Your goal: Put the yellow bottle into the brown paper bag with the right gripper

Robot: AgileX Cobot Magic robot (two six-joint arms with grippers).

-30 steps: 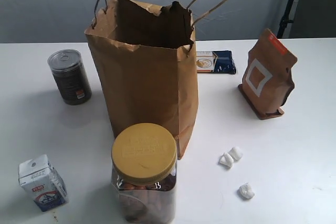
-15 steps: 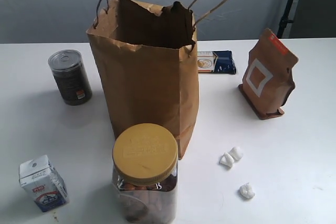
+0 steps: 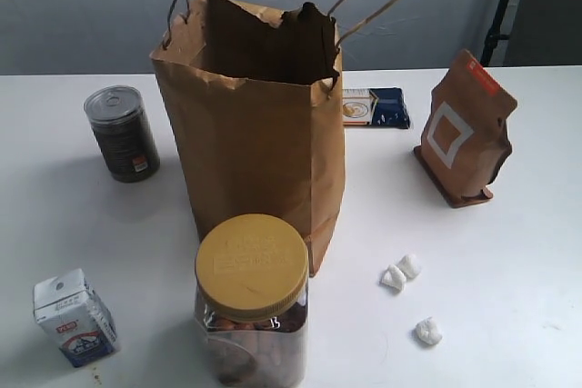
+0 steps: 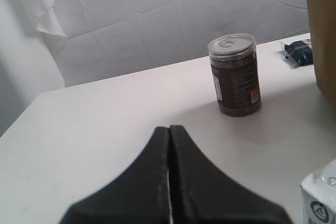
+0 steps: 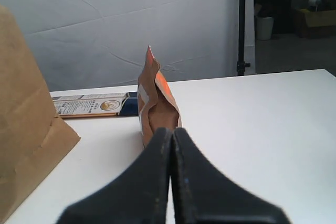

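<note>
On the white table [image 3: 509, 261] one tall crumpled brown paper bag [image 3: 259, 134] stands open in the middle. The yellow bottle is visible in no view. Nearer the camera stands one square clear jar with a yellow lid [image 3: 252, 297]. In the exterior view there are also one brown pouch [image 3: 462, 134], one dark can [image 3: 122, 134], one small carton [image 3: 75, 318], one flat blue packet [image 3: 375, 107] and three white lumps [image 3: 401, 272]. Only the wrist views show the black left gripper [image 4: 169, 129] and right gripper [image 5: 171, 132], each with its fingers pressed together and holding nothing.

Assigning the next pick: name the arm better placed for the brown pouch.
Right. The right gripper, shut, points straight at the pouch; the left gripper, also shut, faces the can, across the paper bag from it.
</note>
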